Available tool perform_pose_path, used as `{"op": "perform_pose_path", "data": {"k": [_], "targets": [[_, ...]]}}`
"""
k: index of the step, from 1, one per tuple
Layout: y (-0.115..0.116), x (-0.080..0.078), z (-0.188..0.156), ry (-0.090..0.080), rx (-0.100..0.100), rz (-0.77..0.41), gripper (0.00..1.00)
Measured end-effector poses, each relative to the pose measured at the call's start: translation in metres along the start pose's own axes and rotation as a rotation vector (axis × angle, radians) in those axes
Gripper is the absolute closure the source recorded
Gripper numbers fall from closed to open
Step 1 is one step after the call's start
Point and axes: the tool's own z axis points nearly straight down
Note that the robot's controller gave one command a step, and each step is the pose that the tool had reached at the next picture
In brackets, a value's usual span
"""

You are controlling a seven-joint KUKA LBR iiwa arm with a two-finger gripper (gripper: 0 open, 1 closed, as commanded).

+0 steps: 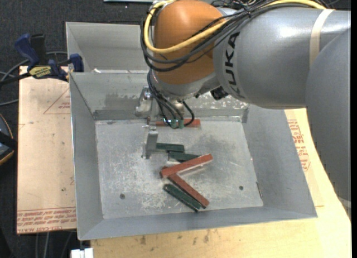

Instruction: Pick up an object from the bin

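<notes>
Grey bin [120, 184]: heap of red, green bars [187, 167] mid-floor, orange-capped arm [184, 39] overhead

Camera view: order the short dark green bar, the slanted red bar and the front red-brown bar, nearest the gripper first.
1. Short dark green bar, just to the view's right of the gripper.
2. Slanted red bar, mid-bin, further forward.
3. Front red-brown bar, toward the bin's front wall.

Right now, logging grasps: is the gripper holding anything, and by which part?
Cannot tell: the gripper stands beside a dark green bar, nothing visibly gripped.
</notes>
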Motion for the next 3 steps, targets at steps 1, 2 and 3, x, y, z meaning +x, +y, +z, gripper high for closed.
{"op": "perform_pose_path", "data": {"k": [1, 2, 3], "targets": [[-0.001, -0.002, -0.005, -0.008, -0.001, 0.004, 0.0], [-0.019, 0.013, 0.05, -0.012, -0.002, -0.016, 0.0], [-0.061, 0.005, 0.077, -0.004, -0.001, 0.027, 0.0]]}}
